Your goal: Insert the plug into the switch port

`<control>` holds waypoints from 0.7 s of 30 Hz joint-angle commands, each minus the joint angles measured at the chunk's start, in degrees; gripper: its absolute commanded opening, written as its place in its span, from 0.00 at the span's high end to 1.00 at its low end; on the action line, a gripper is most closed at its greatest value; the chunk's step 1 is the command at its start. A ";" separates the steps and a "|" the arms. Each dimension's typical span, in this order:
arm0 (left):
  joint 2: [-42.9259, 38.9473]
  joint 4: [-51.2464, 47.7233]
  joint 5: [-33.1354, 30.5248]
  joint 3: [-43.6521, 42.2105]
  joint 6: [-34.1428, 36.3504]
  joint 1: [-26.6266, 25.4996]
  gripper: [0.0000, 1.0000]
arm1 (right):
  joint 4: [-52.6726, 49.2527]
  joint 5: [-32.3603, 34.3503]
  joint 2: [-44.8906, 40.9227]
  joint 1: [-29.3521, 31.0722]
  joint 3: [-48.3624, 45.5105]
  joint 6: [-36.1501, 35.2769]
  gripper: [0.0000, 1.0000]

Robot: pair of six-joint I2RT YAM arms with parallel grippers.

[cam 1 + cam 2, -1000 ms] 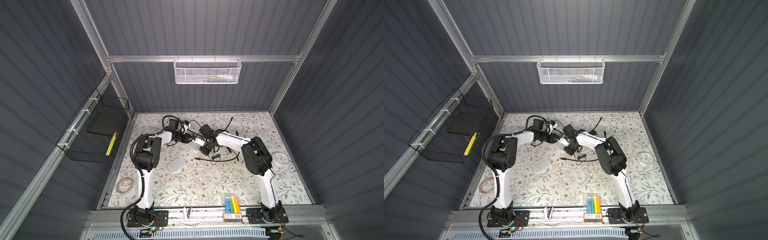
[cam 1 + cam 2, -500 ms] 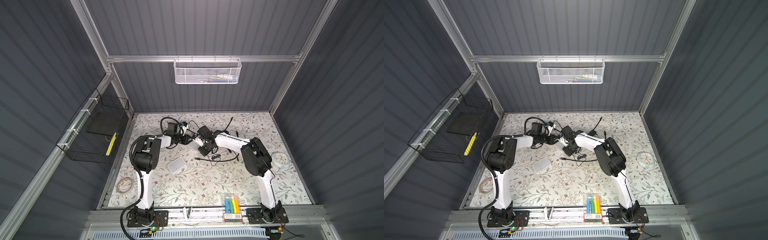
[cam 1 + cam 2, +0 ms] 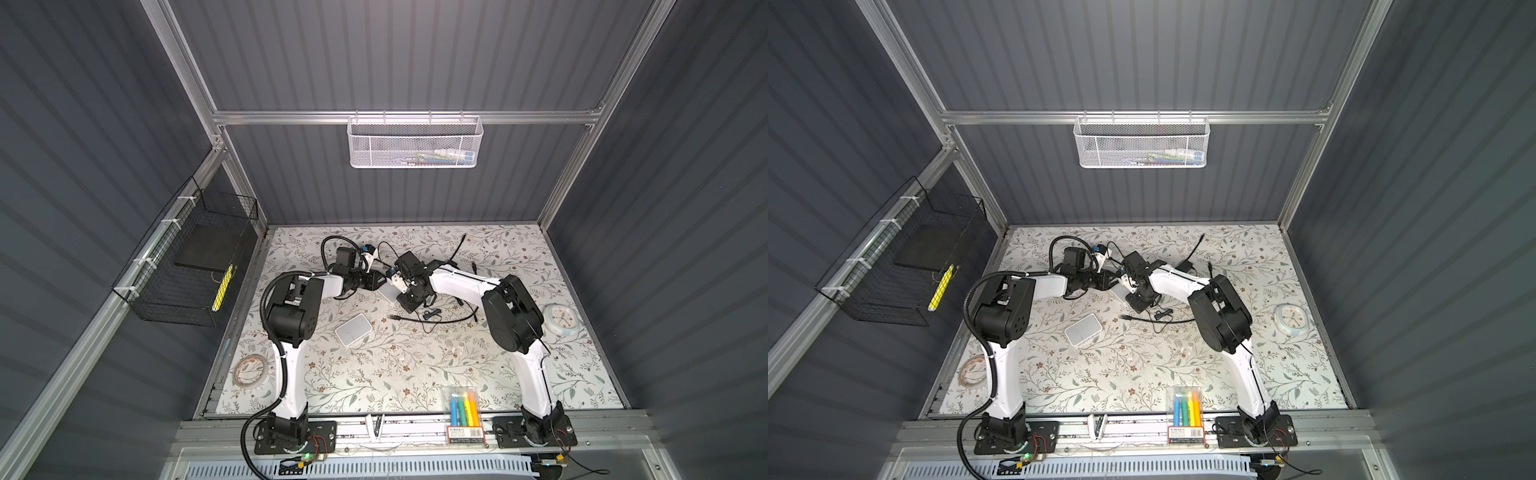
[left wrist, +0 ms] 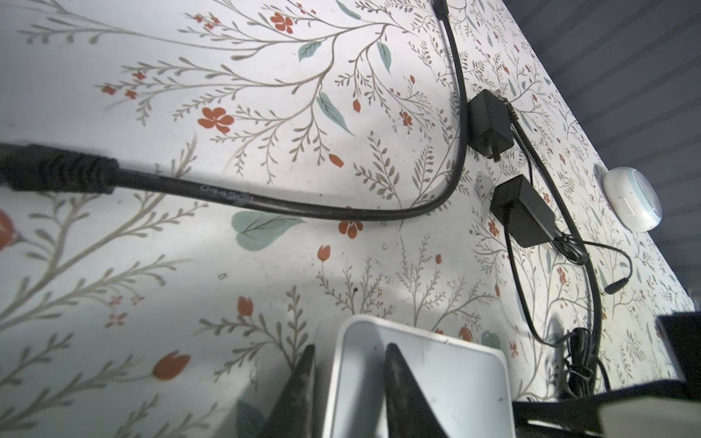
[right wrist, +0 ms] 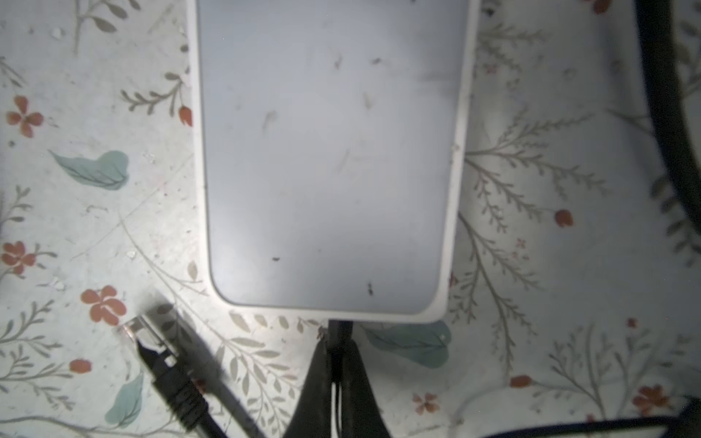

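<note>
The white switch (image 5: 326,159) lies flat on the flowered table, mostly hidden between both grippers in both top views (image 3: 387,294) (image 3: 1120,293). My left gripper (image 4: 351,347) (image 3: 379,281) is part open at the switch's rim (image 4: 341,364), with one finger outside the wall and one over the top. My right gripper (image 5: 338,343) (image 3: 402,292) is shut on a small black plug (image 5: 338,329). The plug's tip meets the switch's near edge. The port itself is hidden from view.
A loose black cable with a clear network plug (image 5: 146,337) lies beside the right gripper. Two black power adapters (image 4: 489,125) (image 4: 523,212) trail cables. There is also a second white box (image 3: 353,329), a round clock (image 3: 561,324), a tape roll (image 3: 249,370) and a marker box (image 3: 463,405).
The left wrist has dipped slightly toward the switch, and its jaws have narrowed a touch. The right arm has stayed nearly still, with its grip unchanged.
</note>
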 commanded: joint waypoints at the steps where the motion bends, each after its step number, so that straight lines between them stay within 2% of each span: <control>1: 4.46 -16.03 12.02 -4.89 -1.62 -7.31 0.70 | 15.05 0.00 1.58 0.36 4.49 0.48 1.00; 21: 5.25 -13.23 13.57 -5.94 -3.42 -8.44 0.72 | 14.97 0.02 3.32 0.37 8.17 0.57 1.00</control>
